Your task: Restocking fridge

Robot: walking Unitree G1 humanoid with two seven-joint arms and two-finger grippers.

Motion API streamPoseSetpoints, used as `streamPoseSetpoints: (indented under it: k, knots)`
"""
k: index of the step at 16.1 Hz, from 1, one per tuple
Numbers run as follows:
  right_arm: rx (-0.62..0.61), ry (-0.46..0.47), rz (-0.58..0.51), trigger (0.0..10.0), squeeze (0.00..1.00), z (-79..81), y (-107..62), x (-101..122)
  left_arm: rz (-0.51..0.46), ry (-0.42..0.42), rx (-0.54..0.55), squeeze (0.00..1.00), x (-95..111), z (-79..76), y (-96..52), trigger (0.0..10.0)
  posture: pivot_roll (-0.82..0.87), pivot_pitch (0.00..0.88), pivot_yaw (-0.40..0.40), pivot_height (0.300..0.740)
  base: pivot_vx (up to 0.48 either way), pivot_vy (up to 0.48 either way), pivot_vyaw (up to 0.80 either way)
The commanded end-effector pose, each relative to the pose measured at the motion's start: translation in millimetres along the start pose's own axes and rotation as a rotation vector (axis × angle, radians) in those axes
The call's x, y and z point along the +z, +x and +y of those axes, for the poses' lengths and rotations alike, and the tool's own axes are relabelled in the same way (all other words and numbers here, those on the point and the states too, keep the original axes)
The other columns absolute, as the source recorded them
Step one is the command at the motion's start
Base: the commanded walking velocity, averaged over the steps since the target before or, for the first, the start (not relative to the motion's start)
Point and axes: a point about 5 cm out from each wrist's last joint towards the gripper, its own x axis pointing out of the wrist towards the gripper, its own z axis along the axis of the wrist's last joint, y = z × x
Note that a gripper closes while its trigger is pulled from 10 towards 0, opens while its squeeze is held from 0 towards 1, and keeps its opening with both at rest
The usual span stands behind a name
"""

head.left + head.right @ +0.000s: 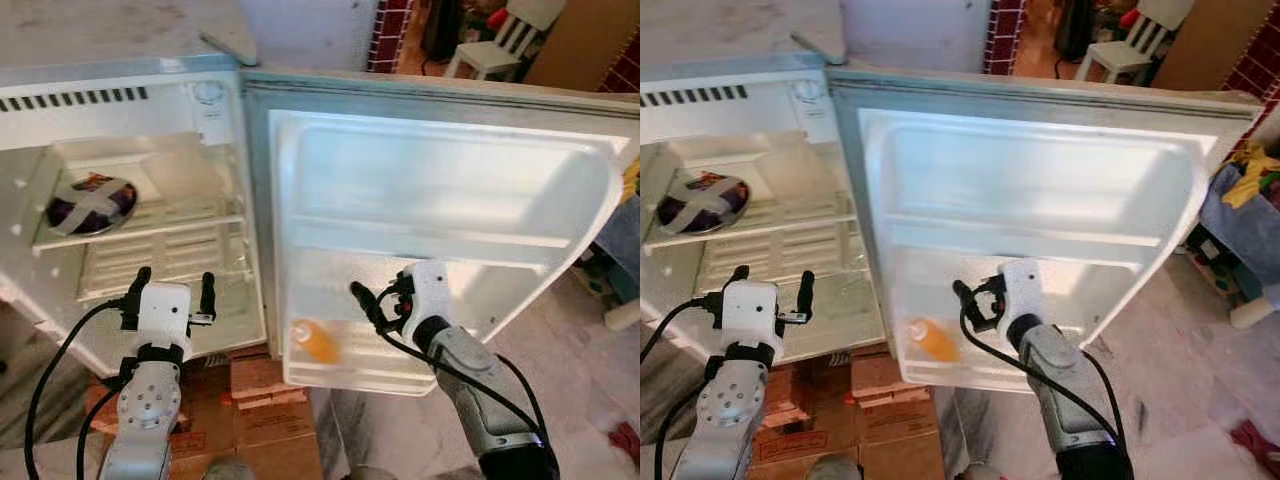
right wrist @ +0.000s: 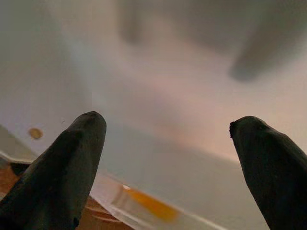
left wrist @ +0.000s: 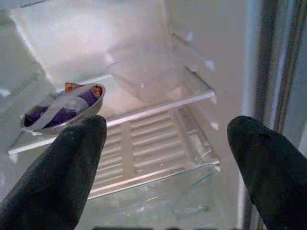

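The small white fridge [image 1: 120,120] stands open, and its door [image 1: 440,200] swings wide to the robot's right. Inside the fridge, on the upper shelf [image 1: 150,228], sits a round metal bowl [image 1: 90,205]. The bowl has something purple and a bit of orange in it, with pale strips crossed over the top. To the right of the bowl there is a clear plastic box [image 3: 144,76] against the back wall; I cannot tell what is in it. Under the shelf there is a white slatted rack [image 1: 150,262], and below that a clear drawer [image 3: 158,201].

In the bottom tray of the door [image 1: 340,375] lies an orange bottle [image 1: 316,342]. It is tipped on its side behind the see-through rail.

The right end effector [image 1: 382,296] is up by the inside of the door, just above the tray. Its two black fingers [image 2: 72,163] are spread apart and hold nothing. The orange bottle is just below it and a little to the robot's left, near but not touching.

The left end effector [image 1: 172,285] is held up in front of the open fridge, below the bowl's shelf. Its fingers [image 3: 67,167] are spread wide too, with nothing between them. The bowl is up and to the left of it, well apart.

Brown cardboard boxes [image 1: 250,410] sit on the floor below the fridge. A white chair [image 1: 505,45] stands far behind the door.
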Motion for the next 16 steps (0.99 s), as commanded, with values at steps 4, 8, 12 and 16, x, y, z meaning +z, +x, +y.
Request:
streamPoseSetpoints:
  k: [4,8,12,16]
  knots:
    - [-0.019,0.000,0.016,10.0,0.00,-6.1,-0.8,3.4,0.004,0.007,-0.018,0.00,-0.2,-2.6,-2.5,10.0,0.17,0.038,-0.059,0.740,-0.068,0.000,-0.13]
    - [-0.019,-0.001,0.018,10.0,0.00,-5.3,-0.6,5.1,0.007,0.008,-0.018,0.00,-0.6,-2.6,-3.2,10.0,0.17,0.043,-0.058,0.740,-0.269,0.000,0.00]
    - [-0.021,0.005,0.015,10.0,0.00,-4.2,0.4,7.5,0.011,0.008,-0.022,0.00,-1.4,-3.1,-3.4,10.0,0.17,0.044,-0.056,0.740,-0.279,0.000,0.00]
    - [-0.056,-0.018,0.021,10.0,0.00,-9.0,2.1,7.8,0.012,0.012,-0.024,0.00,-1.9,-2.7,-1.7,10.0,0.17,0.040,-0.052,0.740,-0.279,0.000,0.00]
